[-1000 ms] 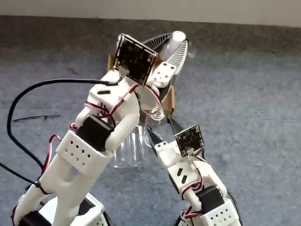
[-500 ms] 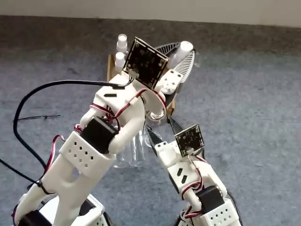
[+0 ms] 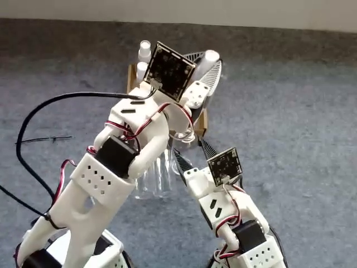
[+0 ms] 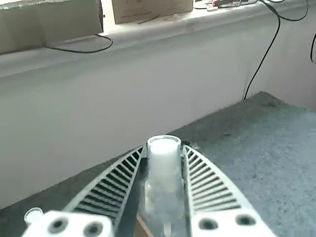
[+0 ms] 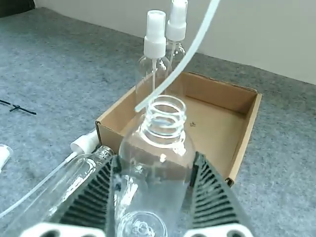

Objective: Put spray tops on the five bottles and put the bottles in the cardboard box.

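My left gripper [image 3: 207, 57] hangs above the cardboard box [image 3: 201, 120], shut on a white spray top [image 4: 163, 163]. The top's thin tube [image 5: 183, 61] slants down and ends just beside the open neck of a clear bottle [image 5: 157, 148]. That bottle stands upright in front of the box [image 5: 245, 123], with my right gripper [image 5: 155, 162] shut on it. In the high view the right gripper [image 3: 187, 147] is just in front of the box. Two bottles with spray tops [image 5: 155, 54] [image 5: 176, 27] stand in the box's far corner, also visible from above [image 3: 144, 50].
A clear bottle [image 5: 64, 173] lies on the grey carpet next to my right gripper, with a loose spray top [image 5: 82, 143] beside it. More clear bottles [image 3: 153, 177] lie under the left arm. A black cable [image 3: 33, 111] loops to the left.
The left arm shifted a little right and then back with the spray top, uncovering the two capped bottles in the box. The right arm has kept still.
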Motion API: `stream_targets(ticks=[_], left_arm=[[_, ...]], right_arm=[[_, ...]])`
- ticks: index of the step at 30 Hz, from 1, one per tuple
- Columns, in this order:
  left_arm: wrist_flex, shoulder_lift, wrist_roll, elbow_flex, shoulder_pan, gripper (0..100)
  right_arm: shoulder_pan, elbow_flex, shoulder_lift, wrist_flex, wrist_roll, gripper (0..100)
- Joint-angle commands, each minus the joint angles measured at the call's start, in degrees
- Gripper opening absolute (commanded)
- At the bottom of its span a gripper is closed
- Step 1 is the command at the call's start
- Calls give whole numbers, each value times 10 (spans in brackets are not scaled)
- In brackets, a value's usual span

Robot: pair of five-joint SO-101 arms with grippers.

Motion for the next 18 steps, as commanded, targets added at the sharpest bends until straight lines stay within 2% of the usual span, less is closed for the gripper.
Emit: stream_targets(ticks=[1,7,18], left_arm=[[0,0,4,-60,-8,4],[1,0,4,-59,21,4],[-4,1,3,-28,25,4]], right_arm=[[-3,-9,6,2,5,4],[-3,-9,6,2,5,4],[-3,-9,5,2,5,4]])
